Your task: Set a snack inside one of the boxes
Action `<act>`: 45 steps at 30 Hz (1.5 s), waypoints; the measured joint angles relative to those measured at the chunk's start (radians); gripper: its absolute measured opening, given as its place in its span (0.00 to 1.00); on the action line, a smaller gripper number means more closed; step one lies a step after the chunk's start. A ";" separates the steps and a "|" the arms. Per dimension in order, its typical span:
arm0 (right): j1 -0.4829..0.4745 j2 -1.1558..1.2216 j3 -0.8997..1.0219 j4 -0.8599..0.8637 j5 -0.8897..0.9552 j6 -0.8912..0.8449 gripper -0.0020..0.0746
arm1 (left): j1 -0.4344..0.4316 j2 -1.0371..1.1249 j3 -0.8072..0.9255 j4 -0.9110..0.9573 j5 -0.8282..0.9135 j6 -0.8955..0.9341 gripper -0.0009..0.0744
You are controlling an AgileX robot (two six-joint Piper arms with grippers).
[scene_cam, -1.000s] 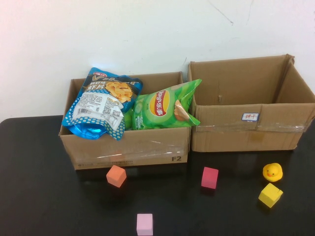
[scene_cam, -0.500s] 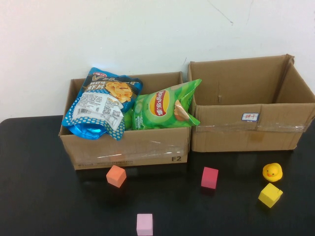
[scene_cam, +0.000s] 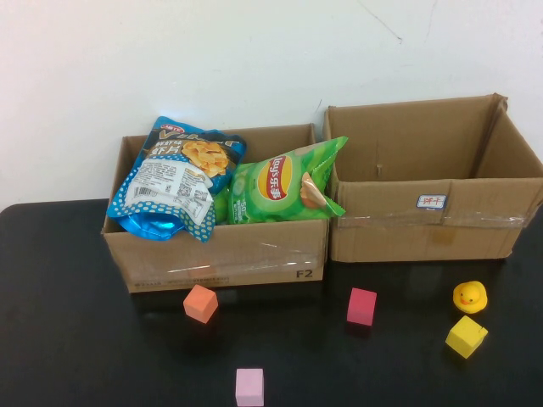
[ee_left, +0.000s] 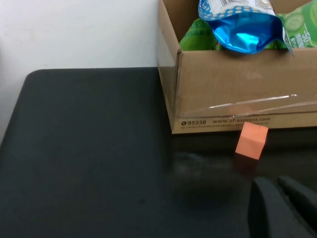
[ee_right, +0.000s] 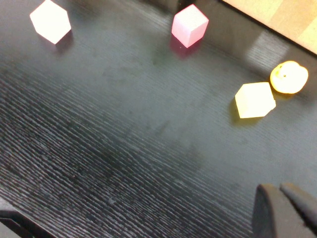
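Observation:
Two snack bags stand in the left cardboard box [scene_cam: 221,254]: a blue bag [scene_cam: 176,178] leaning over its front left rim and a green chip bag [scene_cam: 280,182] beside it. The right cardboard box [scene_cam: 433,225] holds nothing that I can see. Neither arm shows in the high view. In the left wrist view my left gripper [ee_left: 280,191] hovers shut and empty over the black table near an orange cube [ee_left: 251,141], in front of the left box [ee_left: 233,94]. In the right wrist view my right gripper [ee_right: 281,196] is shut and empty over the table.
Small blocks lie on the black table in front of the boxes: an orange cube [scene_cam: 200,303], a pink cube [scene_cam: 249,387], a red cube [scene_cam: 361,306], a yellow cube [scene_cam: 466,336] and a yellow rubber duck [scene_cam: 470,297]. A white wall stands behind the boxes.

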 joint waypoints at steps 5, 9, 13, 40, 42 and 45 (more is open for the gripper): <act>0.000 0.000 0.000 0.000 0.000 0.002 0.03 | 0.000 0.000 0.000 0.002 0.002 0.000 0.01; 0.000 0.000 0.000 0.000 0.000 0.004 0.03 | 0.007 0.000 0.000 0.004 0.002 0.000 0.01; 0.000 0.000 0.000 0.000 0.000 0.004 0.03 | 0.014 0.000 0.000 0.004 0.002 0.000 0.01; -0.178 -0.286 0.058 0.059 -0.054 -0.016 0.03 | 0.018 0.000 0.000 0.002 0.002 0.000 0.01; -0.258 -0.347 0.080 0.063 -0.096 -0.035 0.03 | 0.018 0.000 0.000 0.002 0.002 0.000 0.01; -0.371 -0.421 0.142 0.086 -0.238 -0.103 0.03 | 0.018 0.000 0.000 0.002 0.002 0.000 0.01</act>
